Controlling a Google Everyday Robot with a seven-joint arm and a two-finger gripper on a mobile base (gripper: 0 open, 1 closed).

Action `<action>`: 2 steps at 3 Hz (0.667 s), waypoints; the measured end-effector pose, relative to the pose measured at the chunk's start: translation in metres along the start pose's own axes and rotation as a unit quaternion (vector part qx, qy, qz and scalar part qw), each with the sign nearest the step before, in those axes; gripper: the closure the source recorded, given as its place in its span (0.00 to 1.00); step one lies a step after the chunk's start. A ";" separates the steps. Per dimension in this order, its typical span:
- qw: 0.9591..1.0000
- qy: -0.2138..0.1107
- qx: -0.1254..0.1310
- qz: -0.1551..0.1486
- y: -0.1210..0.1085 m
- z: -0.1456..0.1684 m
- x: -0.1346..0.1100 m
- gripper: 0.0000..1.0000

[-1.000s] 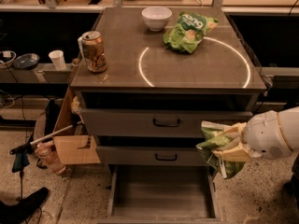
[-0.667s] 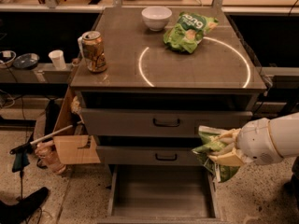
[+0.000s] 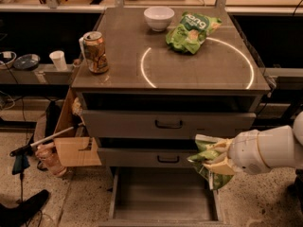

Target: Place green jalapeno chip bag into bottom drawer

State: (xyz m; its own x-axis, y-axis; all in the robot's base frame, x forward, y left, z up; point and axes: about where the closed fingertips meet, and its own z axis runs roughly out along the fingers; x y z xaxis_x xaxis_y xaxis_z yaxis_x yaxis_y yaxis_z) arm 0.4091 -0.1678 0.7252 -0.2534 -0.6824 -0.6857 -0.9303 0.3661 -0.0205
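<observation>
Over drawer, gripper jaws pinch crinkly bag.

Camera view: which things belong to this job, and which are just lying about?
Job: crinkly green foil chip bag, held in the gripper at lower right; open grey metal bottom drawer.
Lying about: white bowl, bright-green bag, gold drink can, white cup.

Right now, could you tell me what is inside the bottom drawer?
Only bare grey floor shows inside the bottom drawer. Its rear lies hidden beneath the middle drawer, and its right edge behind the green jalapeno chip bag held by the gripper above that corner.
</observation>
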 end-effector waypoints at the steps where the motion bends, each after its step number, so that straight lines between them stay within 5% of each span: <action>1: 1.000 0.016 0.000 0.006 0.011 0.028 0.011 1.00; 2: 1.000 0.012 0.004 0.006 0.012 0.028 0.011 1.00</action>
State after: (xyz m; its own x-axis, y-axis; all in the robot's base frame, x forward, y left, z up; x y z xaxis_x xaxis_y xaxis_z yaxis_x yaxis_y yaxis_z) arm 0.4025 -0.1534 0.6969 -0.2703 -0.6929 -0.6684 -0.9252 0.3789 -0.0186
